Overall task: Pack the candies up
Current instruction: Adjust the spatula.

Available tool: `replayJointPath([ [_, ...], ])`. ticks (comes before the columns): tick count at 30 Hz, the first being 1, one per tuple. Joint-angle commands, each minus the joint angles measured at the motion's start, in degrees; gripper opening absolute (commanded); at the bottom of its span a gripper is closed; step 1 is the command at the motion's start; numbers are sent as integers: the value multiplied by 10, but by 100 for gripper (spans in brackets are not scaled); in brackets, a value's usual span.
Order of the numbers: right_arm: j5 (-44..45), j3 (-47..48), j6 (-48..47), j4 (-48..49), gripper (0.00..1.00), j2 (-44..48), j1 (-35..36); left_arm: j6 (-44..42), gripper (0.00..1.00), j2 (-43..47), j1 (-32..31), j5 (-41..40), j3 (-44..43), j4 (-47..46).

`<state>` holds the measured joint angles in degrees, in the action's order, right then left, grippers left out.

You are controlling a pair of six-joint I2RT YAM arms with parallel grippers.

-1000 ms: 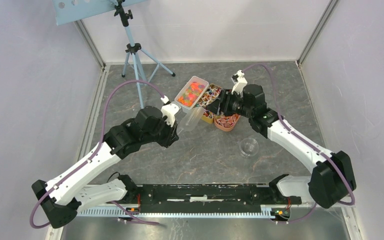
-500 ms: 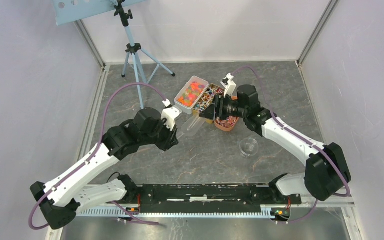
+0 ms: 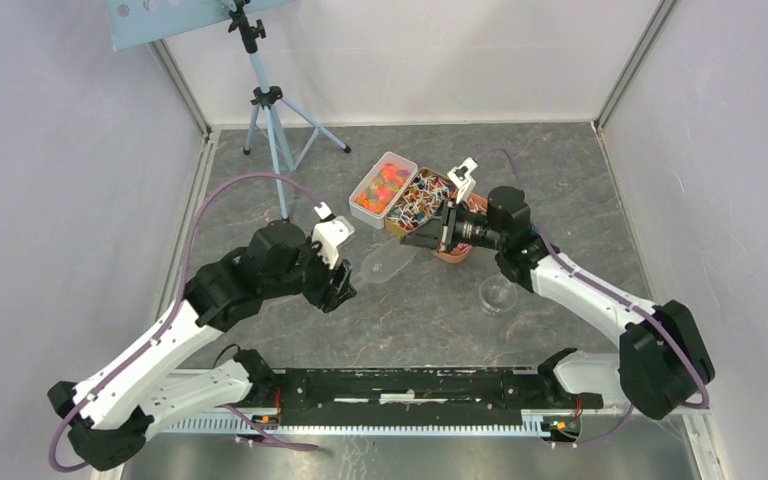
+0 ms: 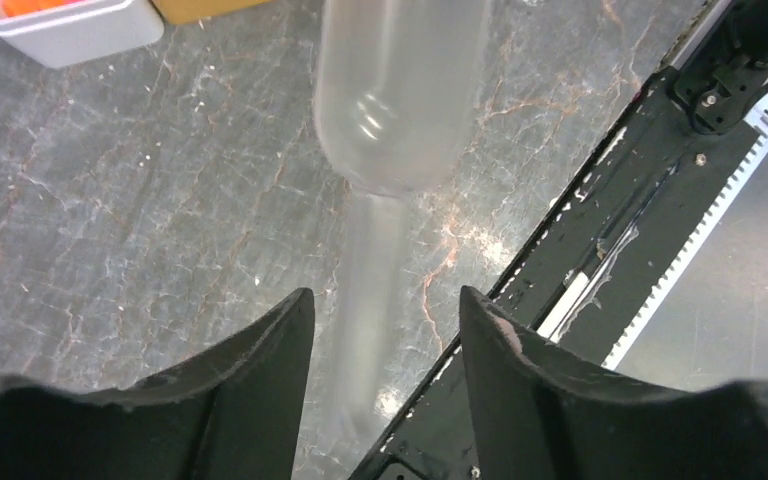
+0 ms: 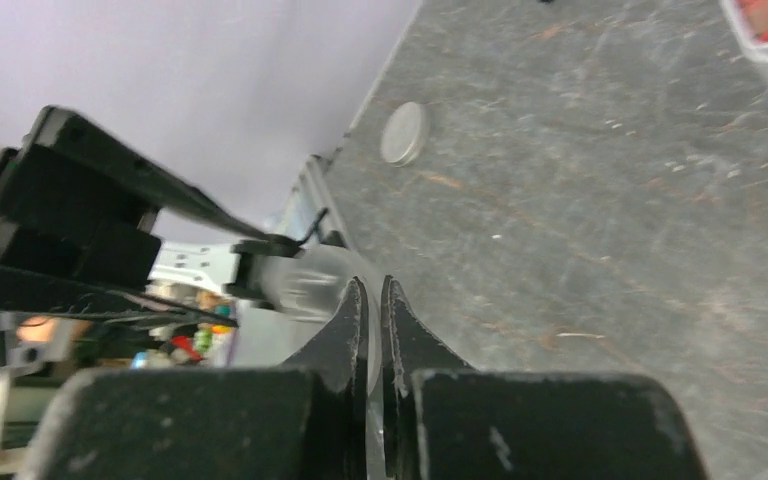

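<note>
**1. Grip state.**
- R gripper: jaws closed flat together. By the look of it they pinch the thin wall of the clear container at its mouth end.
- L gripper: jaws apart, gripping nothing I can see. The container's rounded base sits just beyond its fingertips, no contact.

**2. Why held so (my reading).** The R arm alone carries the container. A pinch on the rim leaves the opening unblocked and puts the mouth next to the stock. The L arm is free for picking.

**3. Candies.**
- All are at far-centre of the table. The container looks empty.
- Unwrapped orange/red candies are in the white tub.
- Wrapped candies are in the tan box, which touches the tub's right side.
- The pink bowl is just right of the R gripper and mostly hidden. Contents not readable.

**4. Orientation.**
- Candies lie jumbled with no common heading. Each one's axis is too small to tell.
- Tub and box long axes are parallel, near-left to far-right.
- Container long axis runs on approx. the same diagonal, mouth toward the tan box, closed base toward the L gripper. It is well above the table and close to horizontal.
</note>
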<state>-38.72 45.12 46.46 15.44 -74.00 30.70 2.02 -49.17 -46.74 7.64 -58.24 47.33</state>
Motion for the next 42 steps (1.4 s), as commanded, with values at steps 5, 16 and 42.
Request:
replayJointPath([
  [5, -42, -80, 177, 262, 0, 60, 2, -4, 87, 65, -1, -19, -49, 5],
  [16, -19, -136, 343, 457, 0, 60, 2, 1, 99, 125, -1, 12, -46, -10],
  [42, 53, -228, 415, 531, 0, 39, 2, 17, 14, 136, -1, 41, 26, -180],
])
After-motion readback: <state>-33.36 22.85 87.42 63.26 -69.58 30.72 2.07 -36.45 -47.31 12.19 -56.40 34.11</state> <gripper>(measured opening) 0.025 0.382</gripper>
